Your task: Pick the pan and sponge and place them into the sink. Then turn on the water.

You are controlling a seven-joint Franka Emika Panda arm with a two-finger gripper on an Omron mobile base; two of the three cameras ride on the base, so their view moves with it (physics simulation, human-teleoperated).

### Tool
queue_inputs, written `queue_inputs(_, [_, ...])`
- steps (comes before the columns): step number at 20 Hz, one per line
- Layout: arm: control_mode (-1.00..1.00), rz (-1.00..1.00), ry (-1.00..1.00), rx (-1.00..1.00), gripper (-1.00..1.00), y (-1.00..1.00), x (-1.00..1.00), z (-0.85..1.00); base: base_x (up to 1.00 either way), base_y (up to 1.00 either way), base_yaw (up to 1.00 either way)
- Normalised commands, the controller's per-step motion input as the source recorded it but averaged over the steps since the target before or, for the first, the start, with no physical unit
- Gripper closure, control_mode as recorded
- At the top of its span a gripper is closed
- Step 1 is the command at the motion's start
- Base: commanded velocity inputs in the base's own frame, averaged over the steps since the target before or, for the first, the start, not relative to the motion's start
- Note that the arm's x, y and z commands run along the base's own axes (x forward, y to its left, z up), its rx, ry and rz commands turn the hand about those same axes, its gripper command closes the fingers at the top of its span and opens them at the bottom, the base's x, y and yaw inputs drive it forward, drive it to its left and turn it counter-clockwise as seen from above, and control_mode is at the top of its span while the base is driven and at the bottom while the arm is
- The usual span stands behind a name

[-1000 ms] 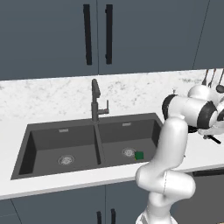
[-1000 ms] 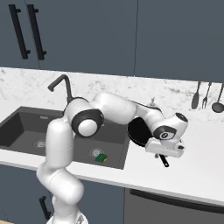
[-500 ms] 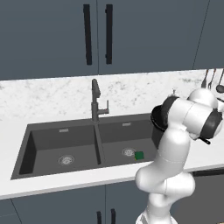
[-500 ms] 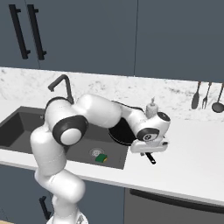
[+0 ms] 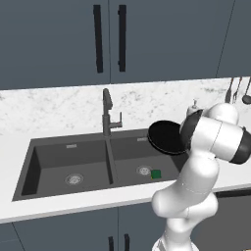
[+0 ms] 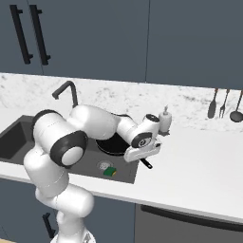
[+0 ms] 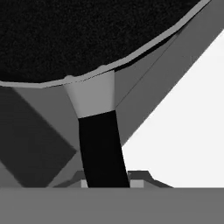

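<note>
The sink lies left, its left basin bare; the faucet stands behind the divider. The sponge already rests in the right basin. Above that basin hangs the pan, its handle running right into the gripper, which grasps it. The soap dispenser stands near on the right.

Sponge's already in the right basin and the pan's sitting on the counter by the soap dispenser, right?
Not quite. The sponge is in the sink's right basin, but the pan is held by its handle in the gripper, above that basin, as the left base view shows.
</note>
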Motion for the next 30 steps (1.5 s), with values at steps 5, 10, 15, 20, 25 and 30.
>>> queue_inputs(5, [-1.00, 0.15, 0.06, 0.00, 1.00, 0.51, 0.44, 0.00, 0.00, 0.00, 0.00])
queue_inputs(10, [-1.00, 0.03, 0.06, 0.00, 1.00, 0.13, 0.18, -0.01, 0.00, 0.00, 0.00])
queue_inputs(15, [-1.00, 0.00, 0.00, 0.00, 1.00, 0.00, 0.01, -0.01, 0.00, 0.00, 0.00])
queue_inputs(20, [-1.00, 0.00, 0.00, -0.01, 1.00, 0.32, 0.02, -0.26, 0.00, 0.00, 0.00])
queue_inputs(25, [-1.00, 0.00, 0.01, -0.06, 1.00, 0.56, 0.04, -0.34, 0.00, 0.00, 0.00])
queue_inputs(30, [-1.00, 0.00, 0.01, -0.03, 1.00, 0.38, 0.12, -0.33, 0.00, 0.00, 0.00])
